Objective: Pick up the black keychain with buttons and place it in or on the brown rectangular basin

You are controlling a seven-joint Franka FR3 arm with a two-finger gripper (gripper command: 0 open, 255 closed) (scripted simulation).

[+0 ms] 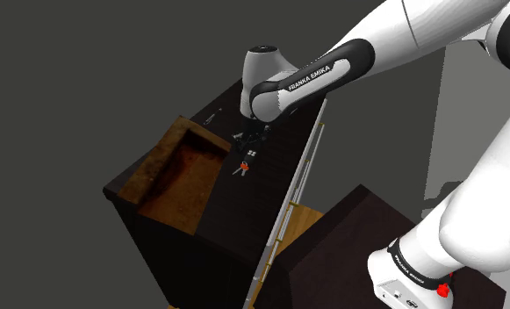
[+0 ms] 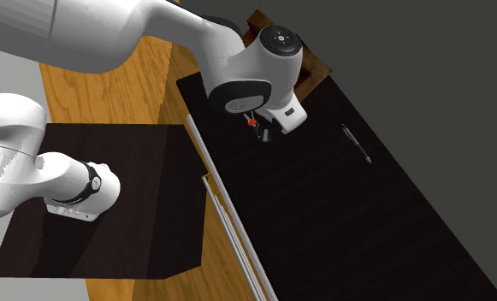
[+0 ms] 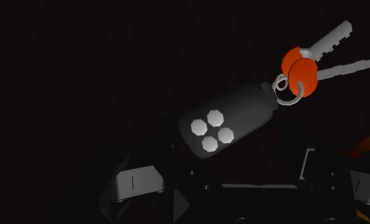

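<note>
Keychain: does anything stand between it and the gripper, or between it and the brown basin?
Nothing visible does. The open gripper hangs just above the black keychain, and the stretch of dark table from there to the brown basin carries nothing.

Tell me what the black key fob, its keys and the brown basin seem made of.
Black key fob with four pale buttons: probably matte plastic, dull surface. Two grey keys: likely metal, pale sheen; orange-red heads possibly plastic. Brown rectangular basin: mottled brown, maybe wood or rusted metal; unclear.
</note>
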